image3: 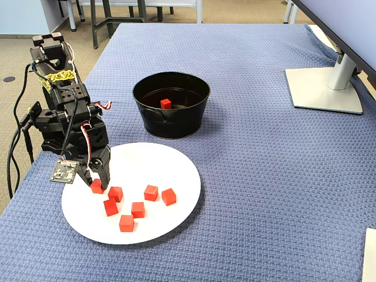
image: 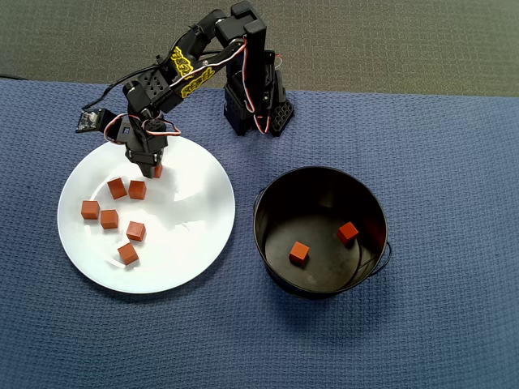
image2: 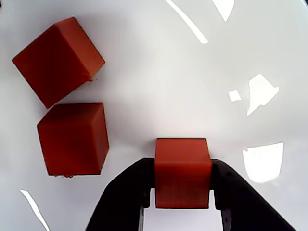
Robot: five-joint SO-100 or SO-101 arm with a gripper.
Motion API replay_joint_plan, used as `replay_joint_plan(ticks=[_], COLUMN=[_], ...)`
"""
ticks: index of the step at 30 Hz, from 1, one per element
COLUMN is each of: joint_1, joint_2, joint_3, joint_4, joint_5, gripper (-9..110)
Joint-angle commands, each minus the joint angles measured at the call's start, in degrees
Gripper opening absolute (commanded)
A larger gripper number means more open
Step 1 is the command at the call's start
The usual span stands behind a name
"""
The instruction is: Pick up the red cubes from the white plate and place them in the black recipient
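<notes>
Black plastic fingers of the two-finger gripper [image2: 183,192] are pressing on both sides of one small matte red-orange cube [image2: 182,172], so the gripper is closed down to the width of this cube and is holding it. In the overhead view the gripper [image: 154,170] is pointing down over the upper part of the large round glossy white plate [image: 195,243], and the held cube [image: 158,170] is only partly showing beside the fingers. I cannot tell whether the held cube is touching the plate. Six other red cubes are lying on the plate: two near the gripper [image: 117,189] [image: 137,190], and four lower, toward the left side of the plate in this view [image: 90,210] [image: 109,219] [image: 135,231] [image: 128,254]. The round glossy black metal bucket [image: 276,194] is standing on the blue woven cloth [image: 454,243] just right of the plate in the overhead view. Two red cubes are lying apart on its dark bottom [image: 299,253] [image: 348,232]. In the fixed view the bucket [image3: 176,120] is standing behind the plate [image3: 176,211].
</notes>
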State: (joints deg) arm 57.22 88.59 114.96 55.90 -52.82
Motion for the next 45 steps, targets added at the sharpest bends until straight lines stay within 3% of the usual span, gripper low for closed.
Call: replay_joint_plan(ticks=[1,9,15,22,25,28,31,38,45], joint_1=[-2.4,-16.5,-39.5,-67.0,-75.7,-71.7,-59.5,-26.9,-13.0], joint_2=[5.6,26.5,34.7,29.5,25.9,26.3,27.1,25.7,15.1], joint_3=[-5.4,-19.9,-20.7,-19.2,-17.3,-20.9,-22.0,-13.6,-6.1], joint_4=[1.6,20.9,20.5,18.0,18.7,23.6,26.6,14.7,3.1], joint_5=[4.1,20.2,36.8,49.9,45.3,39.1,25.4,8.9,0.4], gripper=[0,0,0,0,30,34,35,32,34])
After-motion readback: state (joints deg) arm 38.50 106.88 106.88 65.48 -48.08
